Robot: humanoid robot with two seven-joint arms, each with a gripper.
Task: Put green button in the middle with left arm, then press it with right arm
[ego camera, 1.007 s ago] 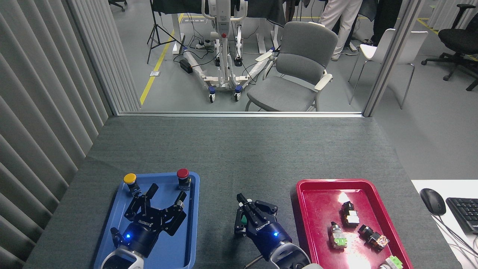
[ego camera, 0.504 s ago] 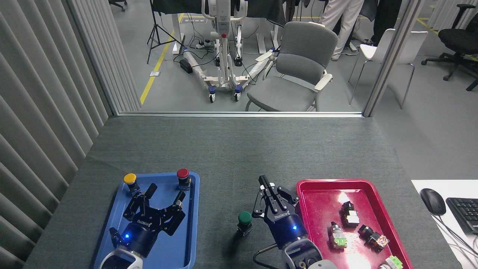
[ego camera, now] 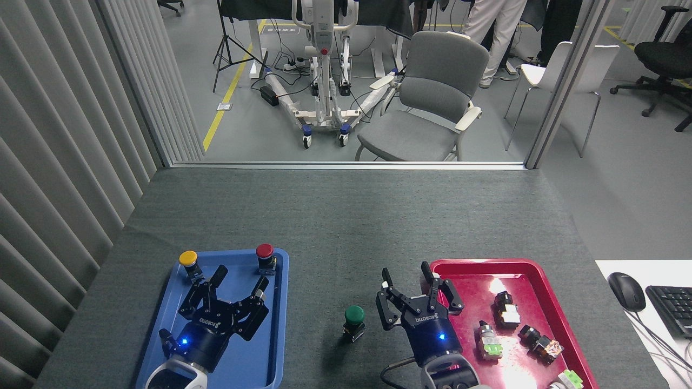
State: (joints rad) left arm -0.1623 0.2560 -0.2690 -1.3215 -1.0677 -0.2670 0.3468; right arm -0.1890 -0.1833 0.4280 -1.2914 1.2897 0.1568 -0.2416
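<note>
Green button (ego camera: pixel 354 315) upright on bare grey mat (ego camera: pixel 335 227) between blue tray (ego camera: pixel 167 302) and red tray (ego camera: pixel 535 267). Right claw (ego camera: pixel 416 289) just beside it, fingers spread, holding nothing. Left claw (ego camera: pixel 232 286) above blue tray, fingers wide, empty.

My left gripper (ego camera: pixel 236 286) hung above the blue tray with its jaws spread wide; my right gripper (ego camera: pixel 414 286) pointed away from me, jaws parted and empty
</note>
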